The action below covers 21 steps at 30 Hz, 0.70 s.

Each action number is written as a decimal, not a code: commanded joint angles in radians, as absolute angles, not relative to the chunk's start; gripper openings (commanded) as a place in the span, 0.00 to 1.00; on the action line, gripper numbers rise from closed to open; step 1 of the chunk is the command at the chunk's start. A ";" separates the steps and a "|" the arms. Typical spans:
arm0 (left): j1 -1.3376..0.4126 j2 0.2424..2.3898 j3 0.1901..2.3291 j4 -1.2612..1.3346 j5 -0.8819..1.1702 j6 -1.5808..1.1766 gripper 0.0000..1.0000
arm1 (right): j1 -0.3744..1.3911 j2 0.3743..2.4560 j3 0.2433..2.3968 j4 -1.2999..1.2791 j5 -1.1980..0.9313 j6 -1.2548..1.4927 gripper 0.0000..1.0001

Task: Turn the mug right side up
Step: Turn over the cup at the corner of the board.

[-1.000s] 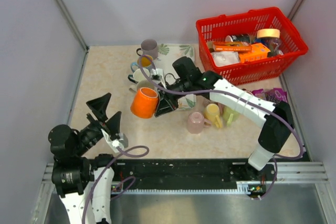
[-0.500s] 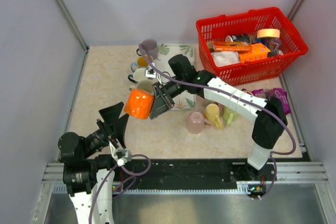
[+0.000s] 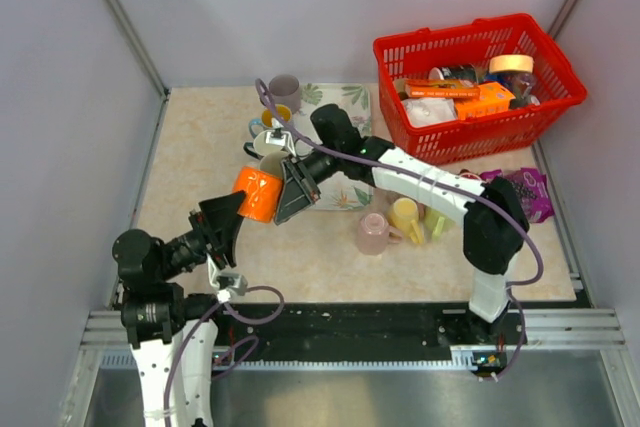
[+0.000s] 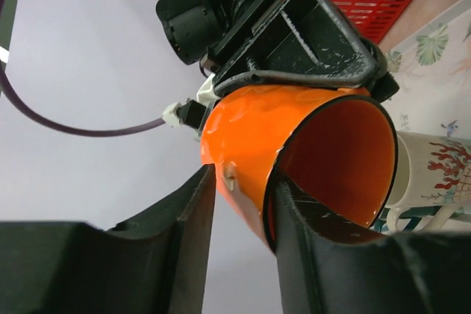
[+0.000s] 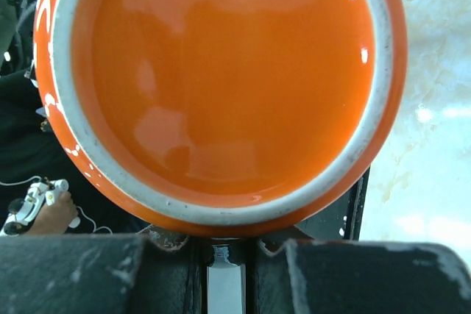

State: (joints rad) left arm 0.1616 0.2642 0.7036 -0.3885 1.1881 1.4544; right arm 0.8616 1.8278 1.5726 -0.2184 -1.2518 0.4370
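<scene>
An orange mug (image 3: 258, 194) hangs on its side above the table, mouth toward the left arm, base toward the right arm. My right gripper (image 3: 292, 187) is shut on it; the right wrist view shows the mug's base (image 5: 221, 71) just above the nearly closed right gripper (image 5: 228, 244), the gripped spot hidden. My left gripper (image 3: 228, 219) straddles the rim. In the left wrist view one finger is inside the mug (image 4: 294, 137) against the rim. The outer finger stands a sliver off the wall, so my left gripper (image 4: 243, 176) is open.
A red basket (image 3: 450, 30) of packets stands at the back right. A patterned tray (image 3: 350, 97) and several mugs sit behind the held mug. Pink (image 3: 372, 234), yellow (image 3: 407, 217) and green (image 3: 438, 219) mugs lie to the right. Walls close in on both sides.
The right arm has carried the orange mug left and nearer. The left gripper has come up to the mug's mouth and narrowed its jaws around the rim.
</scene>
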 commanded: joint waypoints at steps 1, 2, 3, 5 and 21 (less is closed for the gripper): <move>0.160 0.304 0.681 -0.304 1.244 1.539 0.30 | 0.897 1.871 1.647 -0.117 -1.330 0.509 0.00; 0.160 0.305 0.678 -0.305 1.236 1.536 0.21 | 0.897 1.873 1.646 -0.115 -1.325 0.511 0.00; 0.160 0.301 0.677 -0.304 1.226 1.526 0.03 | 0.899 1.871 1.641 -0.117 -1.322 0.509 0.00; 0.160 0.296 0.680 -0.304 1.200 1.496 0.00 | 0.893 1.864 1.628 -0.115 -1.310 0.505 0.14; 0.160 0.395 1.070 -1.274 0.934 1.287 0.00 | 0.772 1.741 1.585 -0.535 -0.714 -0.049 0.79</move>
